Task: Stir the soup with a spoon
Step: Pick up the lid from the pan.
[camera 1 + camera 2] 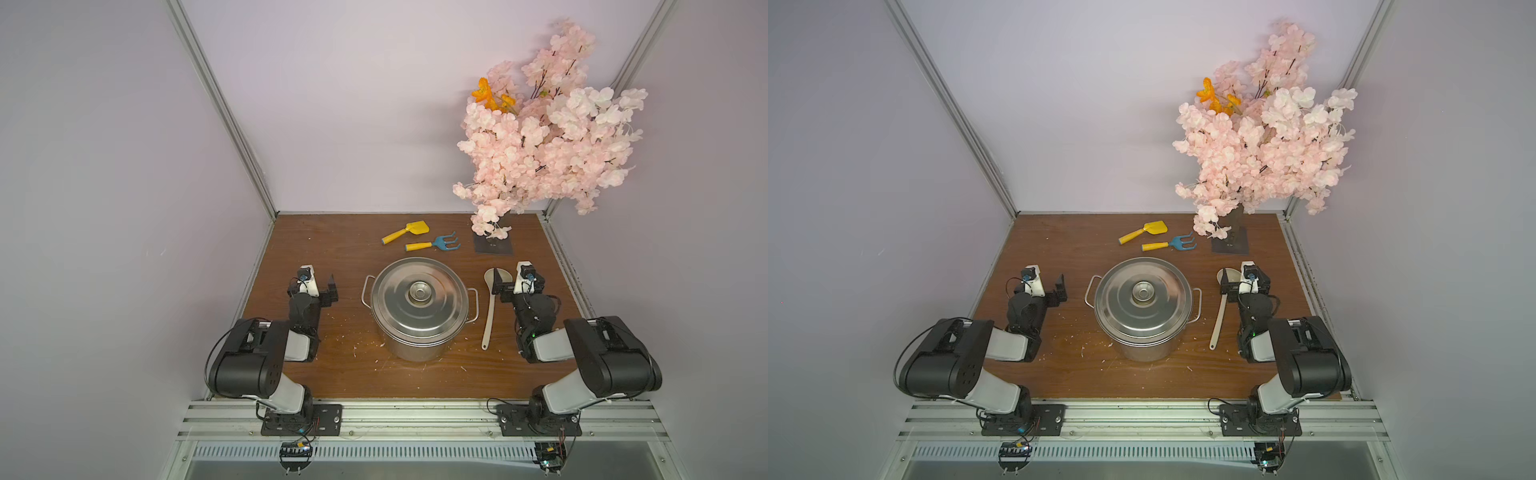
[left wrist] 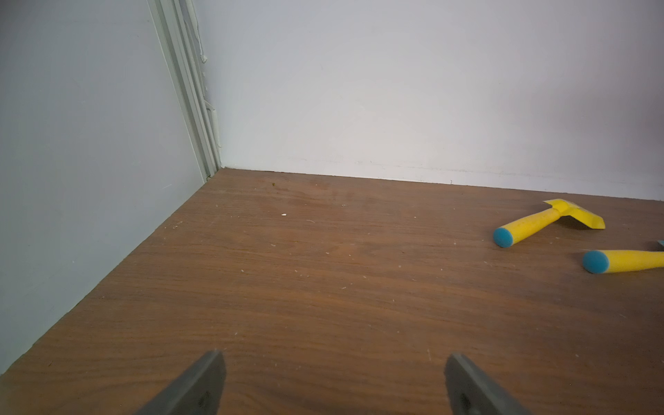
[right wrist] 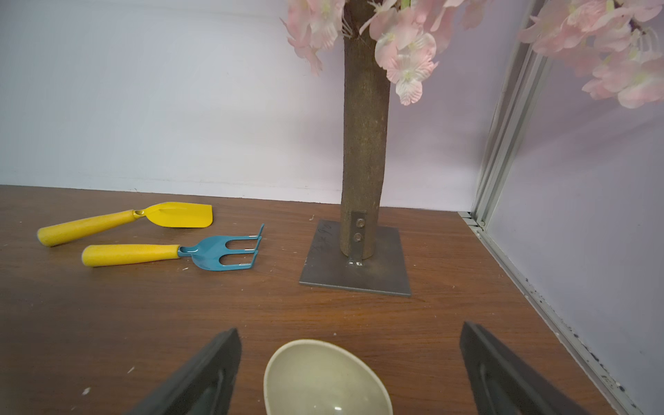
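Standing right by the rig here. The spoon [image 1: 489, 316] lies flat on the surface [image 1: 353, 374], just beside the pot [image 1: 415, 349] on the robot's right side, bowl end toward the back wall and handle pointing at the front rail. The right end effector [image 3: 350, 332] is spread wide with the spoon's bowl sitting between its fingers, and as far as I can tell it isn't touching it. The left end effector [image 2: 334, 359] is also gaping, nothing in it, just bare wood underneath.

My guess is that the spoon is light, stiff plastic with a smooth finish, so it'd be easy to lift but also easy to let twist. The bowl looks too wide and round to pinch well. I'd go for the slim handle, around the middle or closer to the neck. It sits low on the wood though, so the fingers need to get right down.

Also, the lid [image 1: 440, 316] is on, so any soup is hidden. The knob [image 1: 420, 292] is the obvious grab for that.
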Action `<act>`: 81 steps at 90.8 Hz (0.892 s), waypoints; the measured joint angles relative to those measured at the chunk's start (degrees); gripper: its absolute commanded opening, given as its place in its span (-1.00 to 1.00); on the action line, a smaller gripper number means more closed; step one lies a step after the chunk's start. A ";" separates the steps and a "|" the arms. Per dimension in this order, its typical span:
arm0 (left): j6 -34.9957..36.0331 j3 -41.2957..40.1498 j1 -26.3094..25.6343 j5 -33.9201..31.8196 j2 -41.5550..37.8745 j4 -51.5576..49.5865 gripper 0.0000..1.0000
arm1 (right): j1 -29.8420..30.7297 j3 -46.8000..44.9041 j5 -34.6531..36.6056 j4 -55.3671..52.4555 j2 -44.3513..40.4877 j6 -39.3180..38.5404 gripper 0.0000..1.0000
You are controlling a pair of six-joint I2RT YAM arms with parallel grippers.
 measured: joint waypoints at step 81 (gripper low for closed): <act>-25.44 20.76 -0.20 -15.13 -34.62 -46.80 0.95 | 2.16 9.68 6.21 -35.08 -43.01 19.12 0.99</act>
